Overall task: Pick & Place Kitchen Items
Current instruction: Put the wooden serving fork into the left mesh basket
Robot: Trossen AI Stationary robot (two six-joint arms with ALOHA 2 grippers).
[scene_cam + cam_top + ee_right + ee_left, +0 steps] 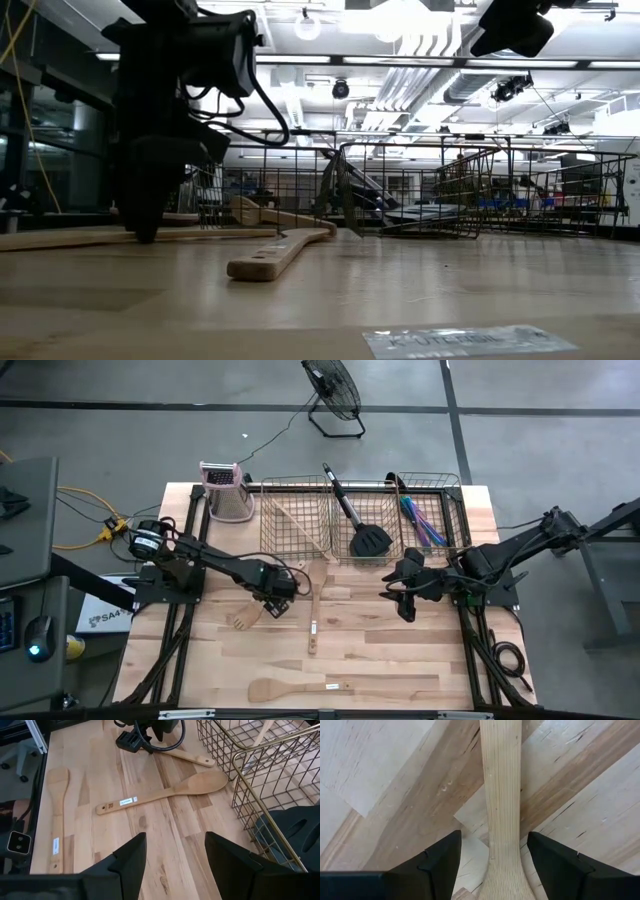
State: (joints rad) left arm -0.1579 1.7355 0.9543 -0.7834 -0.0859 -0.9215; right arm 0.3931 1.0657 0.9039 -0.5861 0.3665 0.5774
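My left gripper [275, 598] points straight down at the table's left middle. It stands open, one finger on each side of the handle [501, 795] of a light wooden utensil [245, 620] lying flat on the table, with a gap on both sides. In the low view its fingertips [146, 232] reach down to the table top. A wooden spoon [315, 615] and a wooden spatula [300, 688] also lie flat on the table. My right gripper [405, 600] hangs open above the table's right middle, holding nothing.
Three wire baskets [300, 530] stand in a row along the far edge. They hold a wooden utensil, a black spatula [362, 530] and iridescent cutlery [425, 522]. A metal grater [228, 490] with a pink top stands at the far left.
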